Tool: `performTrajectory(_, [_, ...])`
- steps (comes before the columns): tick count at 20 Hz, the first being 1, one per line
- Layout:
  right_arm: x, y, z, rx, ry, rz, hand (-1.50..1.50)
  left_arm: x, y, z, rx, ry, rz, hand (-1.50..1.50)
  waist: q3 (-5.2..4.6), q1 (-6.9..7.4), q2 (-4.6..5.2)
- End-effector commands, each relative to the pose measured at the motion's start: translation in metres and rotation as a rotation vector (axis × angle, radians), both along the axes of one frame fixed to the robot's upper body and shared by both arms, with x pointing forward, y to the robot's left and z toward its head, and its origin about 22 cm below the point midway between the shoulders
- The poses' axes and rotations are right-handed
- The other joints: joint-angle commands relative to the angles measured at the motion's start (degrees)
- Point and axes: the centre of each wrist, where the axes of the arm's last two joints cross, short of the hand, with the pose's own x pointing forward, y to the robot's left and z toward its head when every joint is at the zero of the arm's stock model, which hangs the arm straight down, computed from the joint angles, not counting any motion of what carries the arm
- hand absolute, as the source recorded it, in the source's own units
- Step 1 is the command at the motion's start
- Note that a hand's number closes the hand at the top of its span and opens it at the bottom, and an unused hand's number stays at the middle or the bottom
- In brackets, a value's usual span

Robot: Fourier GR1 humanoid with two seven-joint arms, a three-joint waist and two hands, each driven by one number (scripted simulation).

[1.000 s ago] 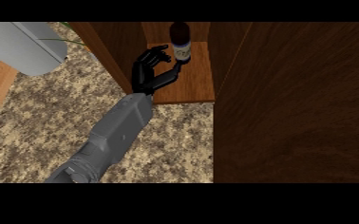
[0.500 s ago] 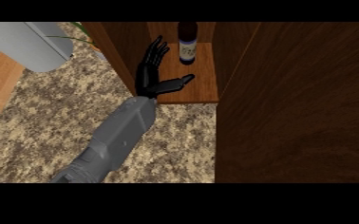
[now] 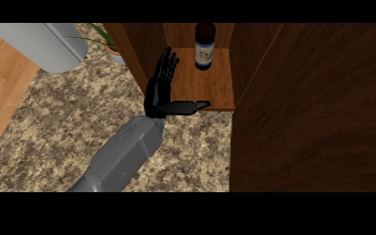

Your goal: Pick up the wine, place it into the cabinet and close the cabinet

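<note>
The wine (image 3: 205, 47) stands upright at the back of the cabinet (image 3: 213, 87) shelf. The hand (image 3: 163, 87) lies at the shelf's left front, apart from it. The open door (image 3: 308, 109) stands right, over the counter (image 3: 51, 129).

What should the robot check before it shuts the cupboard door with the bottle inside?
1. Wine bottle stands upright on the cupboard shelf: ok.
2. The hand has let go, with straight fingers and a gap to the bottle: ok.
3. The hand is out of the cupboard: not ok, it hangs over the shelf.
4. Door stands open at the right, ready to swing: ok.
5. Bottle far enough back for the door to pass: ok.
6. Which hand this is, and where the other is: cannot tell.
</note>
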Motion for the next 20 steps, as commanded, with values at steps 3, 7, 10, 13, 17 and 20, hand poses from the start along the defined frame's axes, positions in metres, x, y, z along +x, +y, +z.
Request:
performTrajectory(3, [0.003,0.004,-0.006,-0.008,-0.006,-0.008,-1.50,-0.051,0.013,0.013,0.016,-0.024,-0.113,-1.50,0.27,1.33,-0.53])
performTrajectory(7, [-0.008,0.005,-0.002,0.011,0.010,0.007,-1.50,-0.079,0.025,0.054,-0.004,-0.036,-0.120,-1.50,0.28,0.77,-0.49])
performTrajectory(10, [0.005,0.006,-0.009,0.006,-0.009,0.011,-1.50,-0.107,0.022,0.071,-0.017,-0.036,-0.109,-1.50,0.26,0.09,-0.08])
performTrajectory(13, [0.003,0.018,0.012,-0.012,-0.021,0.028,-1.50,-0.122,0.026,0.091,-0.029,-0.039,-0.090,-1.50,0.21,-0.45,0.12])
performTrajectory(17, [-0.008,0.002,0.007,-0.065,-0.005,0.055,1.50,-0.173,0.033,0.090,-0.052,-0.049,-0.097,-1.50,0.23,-0.51,0.05])
performTrajectory(20, [-0.018,0.000,-0.004,-0.175,0.002,0.123,1.50,-0.165,0.065,0.106,-0.026,-0.057,-0.080,-1.50,0.25,-0.72,0.04])
